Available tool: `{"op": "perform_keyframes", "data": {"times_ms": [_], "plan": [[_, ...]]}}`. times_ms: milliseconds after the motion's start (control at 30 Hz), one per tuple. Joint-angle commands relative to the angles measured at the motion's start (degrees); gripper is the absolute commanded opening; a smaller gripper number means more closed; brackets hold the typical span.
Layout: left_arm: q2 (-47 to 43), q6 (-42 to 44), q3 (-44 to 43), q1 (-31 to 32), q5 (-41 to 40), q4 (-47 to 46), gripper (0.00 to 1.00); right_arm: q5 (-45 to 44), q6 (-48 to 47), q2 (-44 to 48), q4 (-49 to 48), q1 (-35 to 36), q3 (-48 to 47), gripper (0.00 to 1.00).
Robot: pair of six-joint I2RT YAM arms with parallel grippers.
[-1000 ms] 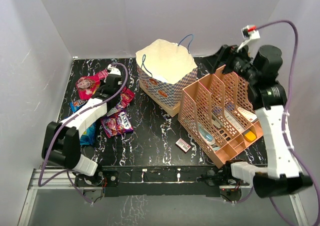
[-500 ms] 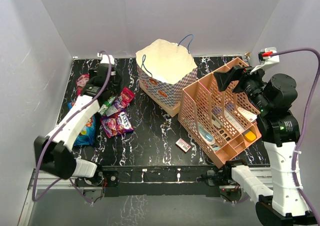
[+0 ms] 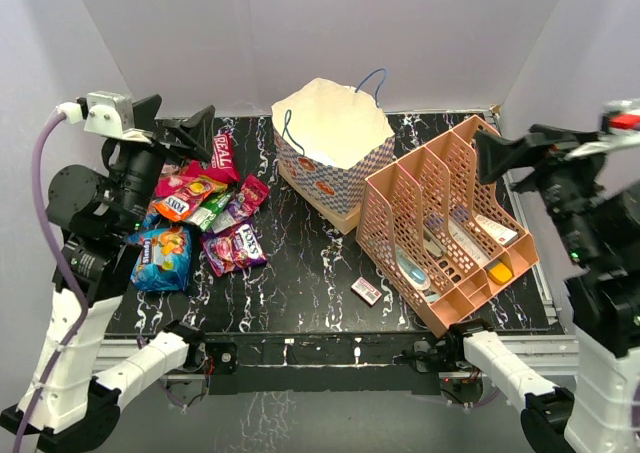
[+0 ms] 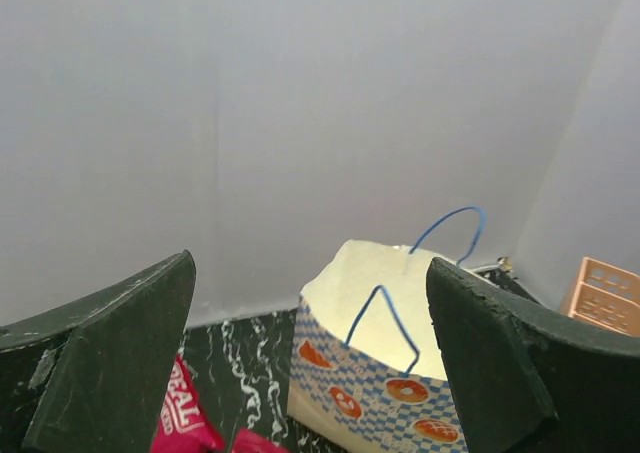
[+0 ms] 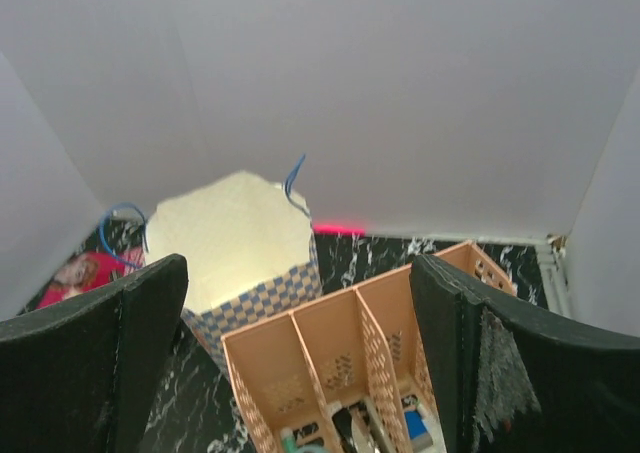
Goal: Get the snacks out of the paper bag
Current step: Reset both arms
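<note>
The blue-and-white checkered paper bag (image 3: 335, 158) stands open at the back middle of the table, and only its white inside shows (image 4: 385, 308) (image 5: 235, 238). The snacks (image 3: 205, 218) lie in a heap on the table to its left: a blue chip bag (image 3: 162, 258), a pink-red bag (image 3: 222, 153) (image 4: 185, 418) and small purple, green and orange packs. My left gripper (image 3: 175, 123) (image 4: 310, 273) hangs open and empty, high over the heap's back edge. My right gripper (image 3: 525, 153) (image 5: 298, 268) is open and empty, raised over the right side.
A peach perforated file rack (image 3: 440, 223) (image 5: 330, 363) with orange and white items stands right of the bag, touching it. A small white-pink box (image 3: 366, 290) lies on the black marbled table (image 3: 300, 273) in front. White walls close in the back and both sides.
My left gripper opened, let go at the snack heap and rose up and back to the left. My right arm lifted and drew back to the right, still open.
</note>
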State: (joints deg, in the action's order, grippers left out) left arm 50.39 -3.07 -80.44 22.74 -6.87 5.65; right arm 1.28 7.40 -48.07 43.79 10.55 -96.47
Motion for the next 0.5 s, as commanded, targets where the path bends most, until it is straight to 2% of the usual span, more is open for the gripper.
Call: {"op": "perform_keyframes", "data": {"times_ms": [0,100,300,467], "plan": [[-0.1,6.7,-4.4,4.5,1.3,0.2,0.98,-4.4,0.1,0.2,2.1,0.3,-9.9,0.99],[-1.2,7.1,-5.6,5.4,-0.9,-0.9,0.98,-4.4,0.8,0.1,1.0,0.3,-12.9,0.98],[-1.7,6.7,-6.9,5.4,-2.0,-1.4,0.98,-3.8,2.4,-0.1,-4.6,0.2,-11.6,0.98],[-1.2,7.3,-6.3,5.4,-3.9,-2.5,0.98,-6.9,1.8,-2.1,-6.0,0.2,-10.8,0.98]]}}
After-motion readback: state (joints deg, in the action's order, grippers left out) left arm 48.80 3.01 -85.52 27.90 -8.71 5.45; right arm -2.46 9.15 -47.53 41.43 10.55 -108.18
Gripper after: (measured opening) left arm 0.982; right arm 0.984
